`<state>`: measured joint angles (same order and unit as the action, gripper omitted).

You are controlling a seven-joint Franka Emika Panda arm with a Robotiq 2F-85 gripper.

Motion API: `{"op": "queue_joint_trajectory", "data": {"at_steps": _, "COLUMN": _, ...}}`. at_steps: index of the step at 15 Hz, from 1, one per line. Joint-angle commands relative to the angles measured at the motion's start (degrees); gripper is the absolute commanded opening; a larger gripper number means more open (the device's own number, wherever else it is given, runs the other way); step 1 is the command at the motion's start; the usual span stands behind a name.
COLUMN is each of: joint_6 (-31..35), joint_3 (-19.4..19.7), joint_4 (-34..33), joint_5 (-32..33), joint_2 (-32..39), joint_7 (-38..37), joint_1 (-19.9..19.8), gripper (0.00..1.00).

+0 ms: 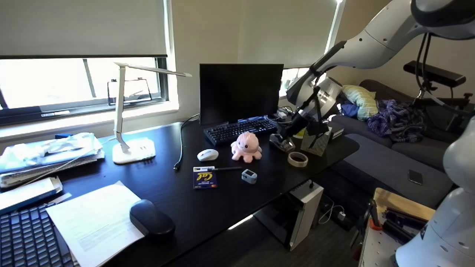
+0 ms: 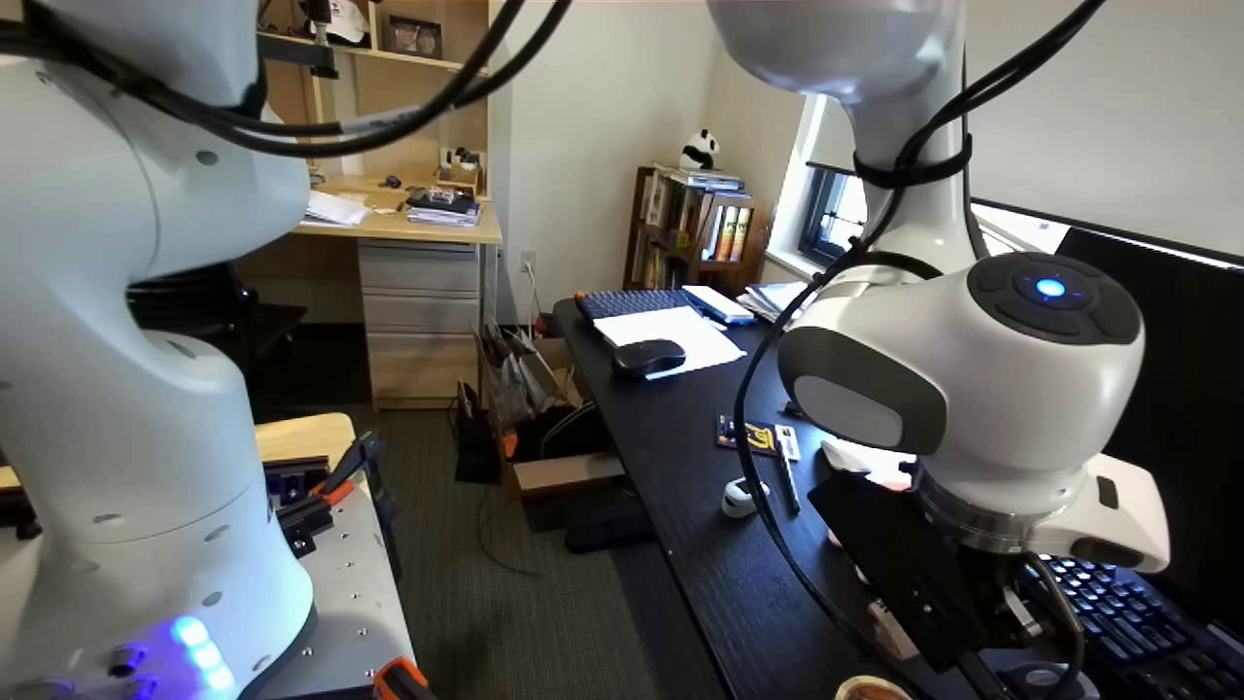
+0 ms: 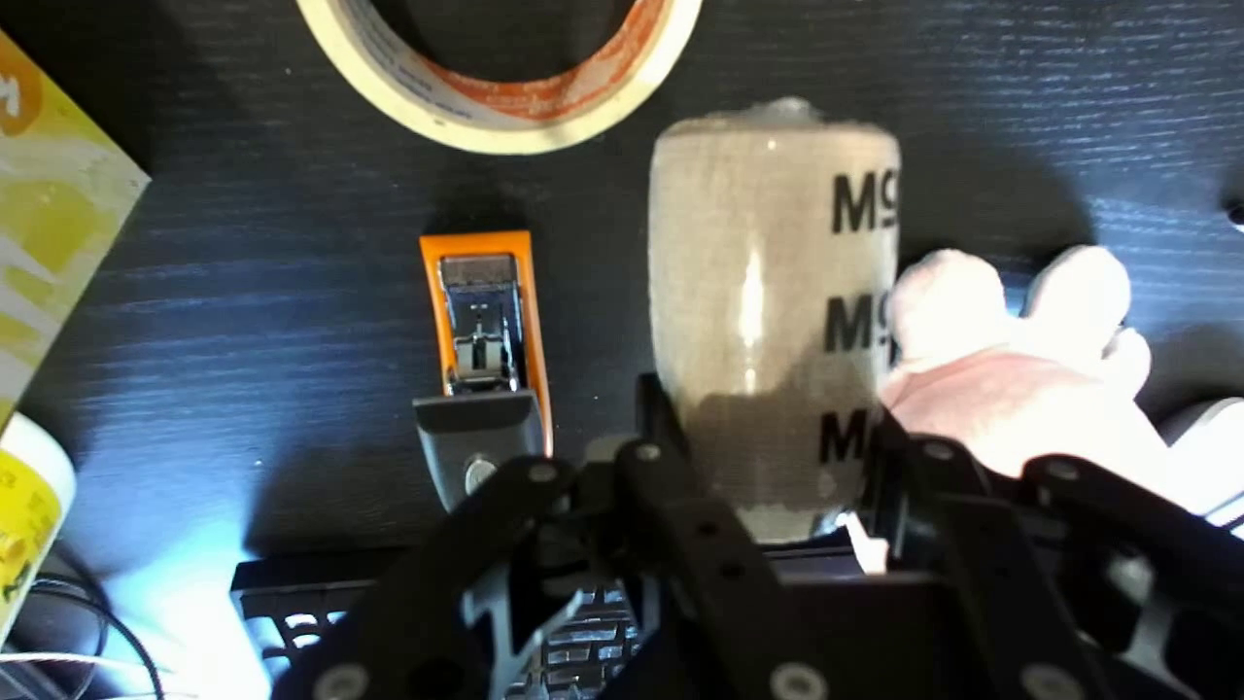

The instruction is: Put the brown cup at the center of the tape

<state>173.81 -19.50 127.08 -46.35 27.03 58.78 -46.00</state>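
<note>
- Brown cup (image 3: 768, 292) is in my gripper (image 3: 768, 428): from the wrist view I see the jaws drawn in narrow, one against each side of it.
- Its wall, dark letters repeated down it, faces my wrist camera; I can't tell how far it leans or whether it touches the desk (image 1: 222, 215).
- I have it outside the ring of the tape (image 3: 505, 122), near but apart; that roll lies flat on the desk.
- Orange and black, a stapler (image 3: 486, 360) lies between the tape and the keyboard (image 1: 232, 130), to one side of the cup in my wrist view.
- Pink and upright, the plush toy (image 1: 246, 147) sits in front of the keyboard. The cup slightly overlaps it in my wrist view; I can't tell if they touch.
- Beside the toy in an exterior view I find a white mouse (image 1: 207, 154), a pen (image 1: 230, 168) reaching over a blue card (image 1: 205, 180), and a small gadget (image 1: 249, 176) with a dark screen.
- Behind the keyboard stands a monitor (image 1: 241, 92); my arm (image 1: 371, 44) comes in past it.
</note>
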Motion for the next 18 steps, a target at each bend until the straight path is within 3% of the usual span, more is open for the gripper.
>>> {"op": "queue_joint_trajectory", "data": {"at_steps": 1, "joint_6": 6.9, "joint_3": -4.1, "joint_4": -1.0, "joint_5": -3.5, "joint_2": 1.4, "joint_7": 3.9, "joint_1": -2.2, "gripper": 0.17}}
{"op": "queue_joint_trajectory", "data": {"at_steps": 4, "joint_6": 20.7, "joint_3": -17.3, "joint_4": -3.0, "joint_5": -7.0, "joint_2": 5.2, "joint_7": 10.6, "joint_1": -12.0, "gripper": 0.17}}
{"op": "queue_joint_trajectory", "data": {"at_steps": 7, "joint_6": 34.3, "joint_3": -29.8, "joint_4": -1.0, "joint_5": 7.2, "joint_2": 11.0, "joint_7": 5.1, "joint_1": -23.1, "gripper": 0.17}}
{"op": "queue_joint_trajectory", "data": {"at_steps": 8, "joint_6": 26.8, "joint_3": -21.9, "joint_4": -1.3, "joint_5": 12.2, "joint_2": 5.5, "joint_7": -0.4, "joint_1": -19.1, "gripper": 0.17}}
{"op": "queue_joint_trajectory", "data": {"at_steps": 12, "joint_6": 25.0, "joint_3": -30.5, "joint_4": 4.9, "joint_5": 23.2, "joint_2": 10.6, "joint_7": 0.2, "joint_1": -32.9, "gripper": 0.17}}
{"op": "queue_joint_trajectory", "data": {"at_steps": 13, "joint_6": 23.2, "joint_3": -20.8, "joint_4": 2.5, "joint_5": 29.9, "joint_2": 6.3, "joint_7": -10.9, "joint_1": -24.2, "gripper": 0.42}}
{"op": "queue_joint_trajectory", "data": {"at_steps": 15, "joint_6": 23.4, "joint_3": -23.6, "joint_4": 5.0, "joint_5": 32.9, "joint_2": 8.0, "joint_7": -10.9, "joint_1": -28.8, "gripper": 0.42}}
{"op": "queue_joint_trajectory", "data": {"at_steps": 17, "joint_6": 23.4, "joint_3": -24.4, "joint_4": 5.5, "joint_5": 33.3, "joint_2": 8.6, "joint_7": -10.9, "joint_1": -29.7, "gripper": 0.42}}
{"op": "queue_joint_trajectory", "data": {"at_steps": 18, "joint_6": 23.4, "joint_3": -24.7, "joint_4": 5.5, "joint_5": 33.3, "joint_2": 8.6, "joint_7": -10.9, "joint_1": -29.7, "gripper": 0.17}}
